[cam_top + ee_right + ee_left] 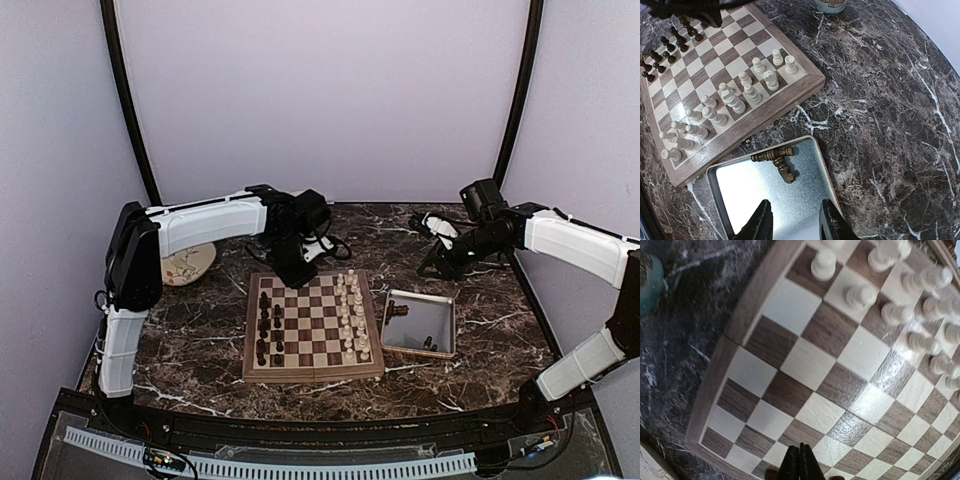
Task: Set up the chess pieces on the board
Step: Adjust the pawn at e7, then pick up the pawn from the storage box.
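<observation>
At least three chess pieces (777,156) by my count (could be a fourth tucked in there, the view's too small to be sure) are lying flat in the metal tray (740,195); the tray sits on the marble table (880,100) just beside the right edge of the board (312,372). The other dark ones stand in two columns down the board's left side; the white pieces (350,318) line its right side.

Right gripper (795,204) hovers over the tray with its fingers apart and nothing between them; two of the tray pieces lie just ahead of it, toward the tray's board-side end. Left gripper (800,450) is pinched fully together, apparently on nothing, hanging above the far left part of the board; it's well apart from the tray, so the right arm is clearly the nearer one.

The bit the next grab hinges on, I reckon: one of those two lies with its long axis running across the wrist view, on the same line as the gap between the fingers, so closing as-is would land on its ends; the other points diagonally toward the gripper. I'd guess a wrist twist is needed so the fingers straddle a piece across its narrow waist; on that shiny metal it may skid if nudged.
</observation>
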Robot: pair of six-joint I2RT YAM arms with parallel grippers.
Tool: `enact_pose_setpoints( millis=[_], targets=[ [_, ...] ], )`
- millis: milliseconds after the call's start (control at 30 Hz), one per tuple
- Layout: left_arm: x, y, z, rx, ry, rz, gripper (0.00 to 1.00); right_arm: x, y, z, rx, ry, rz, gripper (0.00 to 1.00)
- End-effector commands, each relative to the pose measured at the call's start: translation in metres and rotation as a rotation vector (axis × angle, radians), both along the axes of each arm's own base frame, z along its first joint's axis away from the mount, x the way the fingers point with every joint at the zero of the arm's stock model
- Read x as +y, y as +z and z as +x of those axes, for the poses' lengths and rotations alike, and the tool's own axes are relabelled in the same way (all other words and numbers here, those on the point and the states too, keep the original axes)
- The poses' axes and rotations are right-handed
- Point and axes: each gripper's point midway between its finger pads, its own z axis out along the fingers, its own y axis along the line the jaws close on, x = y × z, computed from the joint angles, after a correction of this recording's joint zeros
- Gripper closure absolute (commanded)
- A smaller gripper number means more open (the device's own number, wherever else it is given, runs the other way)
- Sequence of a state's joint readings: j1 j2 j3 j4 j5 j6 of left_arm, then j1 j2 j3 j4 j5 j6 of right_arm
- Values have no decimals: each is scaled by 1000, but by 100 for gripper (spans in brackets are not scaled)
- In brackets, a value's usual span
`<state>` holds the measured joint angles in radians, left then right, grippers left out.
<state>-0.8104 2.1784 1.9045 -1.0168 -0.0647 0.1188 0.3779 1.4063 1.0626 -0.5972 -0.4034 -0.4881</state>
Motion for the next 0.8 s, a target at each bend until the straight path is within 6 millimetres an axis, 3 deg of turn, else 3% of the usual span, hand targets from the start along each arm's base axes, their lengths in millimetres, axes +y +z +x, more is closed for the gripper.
enact_pose_setpoints(
  millis=[0,200,300,400,433,500,767],
  targets=[
    [-38,61,20,-166,-6,-171,94,-11,-2,9,-40,-38,-51,65],
    [-75,112,14,-262,-76,-373,73,-29,-30,0,35,-51,-176,61],
    [-81,132,16,-360,-107,-471,64,-30,-38,-13,90,-20,-196,60],
    [-77,169,13,-524,-145,-616,52,-33,-47,-28,146,16,-234,60],
    [-72,163,9,-552,-154,-635,48,-34,-50,-32,162,27,-247,61],
    [-64,172,7,-625,-152,-675,43,-36,-56,-43,194,47,-265,63],
    [-37,162,8,-702,-77,-638,42,-31,-83,-84,279,168,-367,63]
  ],
)
